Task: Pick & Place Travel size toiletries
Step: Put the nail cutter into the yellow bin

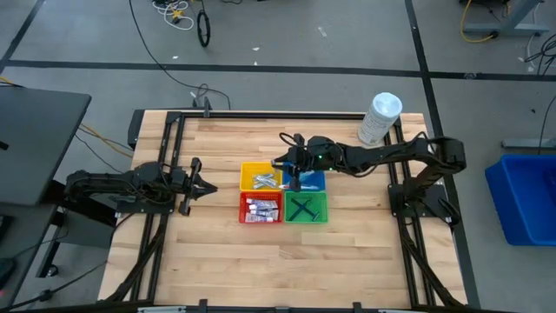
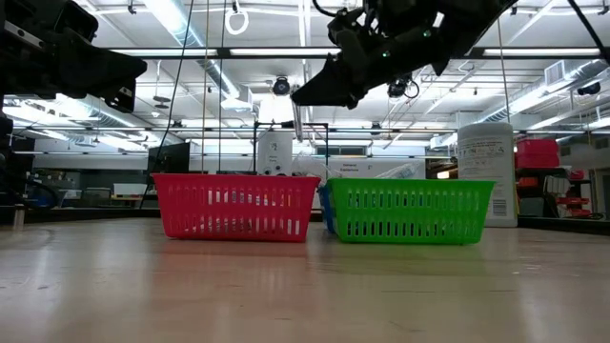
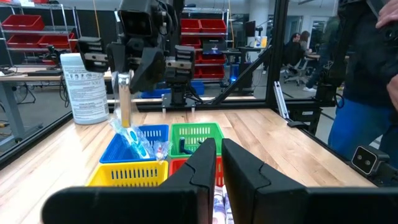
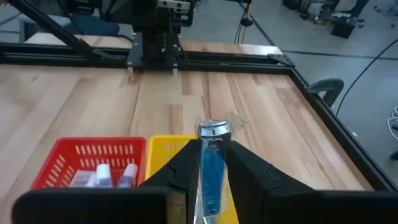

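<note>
Wood-plank table (image 1: 347, 252) w/ four slotted plastic baskets in a square: yellow basket (image 1: 261, 176) w/ silvery packets, red basket (image 1: 260, 209) w/ white tubes (image 4: 115, 175), green basket (image 1: 306, 209) w/ dark razors, blue basket (image 3: 134, 144) w/ toothbrushes. Right gripper (image 4: 208, 165) above blue/yellow baskets, clamped on flat blue toothbrush pack (image 4: 211, 169). Left gripper (image 3: 213, 158) pinched together, idle at table's left.

Overhead, table-level and two facing wrist cameras, all sharing the central baskets (image 1: 284, 193) on the table (image 1: 347, 261).
</note>
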Robot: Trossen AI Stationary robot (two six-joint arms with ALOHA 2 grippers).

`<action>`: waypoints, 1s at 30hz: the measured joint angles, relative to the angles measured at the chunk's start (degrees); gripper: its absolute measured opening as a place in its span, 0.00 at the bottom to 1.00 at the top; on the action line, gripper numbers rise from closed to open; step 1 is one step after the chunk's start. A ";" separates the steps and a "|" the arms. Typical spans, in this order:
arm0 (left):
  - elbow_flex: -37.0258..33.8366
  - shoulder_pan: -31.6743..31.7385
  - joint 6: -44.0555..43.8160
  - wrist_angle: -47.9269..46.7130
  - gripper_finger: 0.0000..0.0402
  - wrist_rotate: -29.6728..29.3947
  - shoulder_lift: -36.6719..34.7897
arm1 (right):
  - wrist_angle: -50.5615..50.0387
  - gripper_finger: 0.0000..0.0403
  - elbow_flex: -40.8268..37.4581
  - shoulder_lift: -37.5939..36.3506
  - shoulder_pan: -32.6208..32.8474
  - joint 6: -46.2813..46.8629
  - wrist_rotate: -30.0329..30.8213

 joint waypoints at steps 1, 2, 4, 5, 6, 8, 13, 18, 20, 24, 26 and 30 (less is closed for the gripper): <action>0.00 -0.02 0.00 0.00 0.08 0.01 0.02 | 0.83 0.19 0.00 0.57 0.00 0.00 0.02; 0.00 -0.01 0.02 0.00 0.08 0.00 0.01 | 1.21 0.19 0.00 1.02 0.00 0.02 0.00; 0.00 -0.02 0.02 0.00 0.08 0.00 0.01 | 1.57 0.19 0.00 1.92 0.00 0.00 0.00; 0.01 -0.01 0.00 0.00 0.08 0.00 0.01 | 1.62 0.19 0.00 2.30 0.00 -0.01 0.00; 0.01 -0.02 0.01 0.00 0.08 0.00 0.00 | 1.66 0.19 0.00 2.65 0.00 -0.02 0.00; 0.01 0.00 0.00 0.00 0.08 0.00 0.00 | 2.52 0.19 0.00 3.65 0.00 -0.04 0.00; -0.01 -0.02 0.00 0.01 0.08 0.00 0.00 | 4.25 0.19 0.00 6.30 0.00 -0.04 0.00; 0.01 -0.02 0.00 0.00 0.08 0.00 0.00 | 6.05 0.19 -0.02 9.24 0.00 -0.04 0.00; 0.01 0.00 0.01 0.02 0.08 0.00 0.01 | 6.77 0.19 -0.02 10.46 0.00 -0.05 0.00; -0.01 -0.01 0.02 0.01 0.08 0.01 0.02 | 7.73 0.19 -0.02 12.58 0.00 -0.04 -0.02; -0.01 0.00 0.02 0.02 0.08 0.02 0.02 | 7.84 0.19 -0.07 13.36 0.00 0.04 0.00; 0.01 -0.01 0.01 0.00 0.08 0.01 0.01 | 8.35 0.19 -0.07 14.27 0.00 1.57 -0.02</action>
